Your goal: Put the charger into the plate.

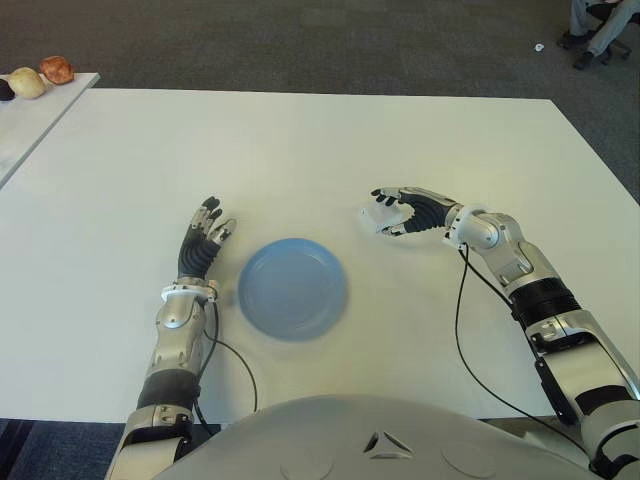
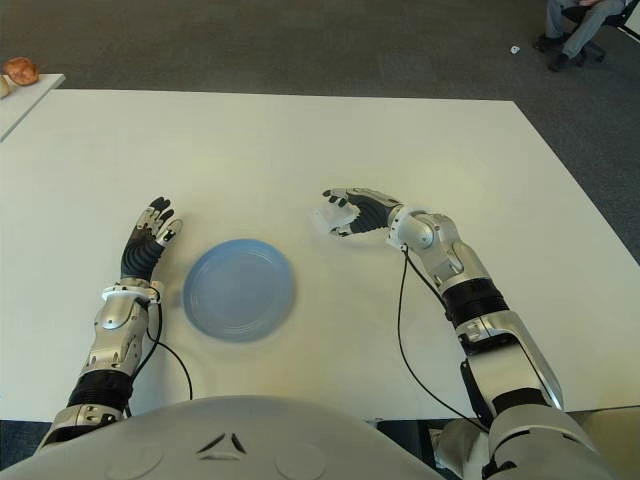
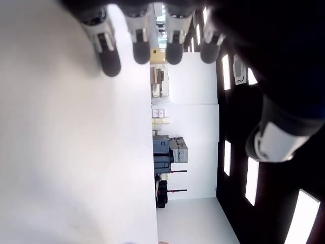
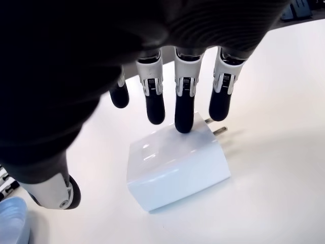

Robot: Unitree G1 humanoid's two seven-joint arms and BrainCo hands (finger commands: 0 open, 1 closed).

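Charger [image 4: 176, 165]: white block with two metal prongs, lying on the white worktop [image 1: 330, 150], directly under the right hand [image 1: 408, 211]. Right fingers [image 4: 185, 109] extended and spread over it; one fingertip touches its top edge near the prongs, thumb apart at the side. Not gripped. Blue plate [image 1: 292, 288] sits on the worktop off the right fingertips, apart from the charger, nothing in it. Left hand [image 1: 203, 243] shows just beside the plate on its left, fingers straight and loosely spread, holding nothing.
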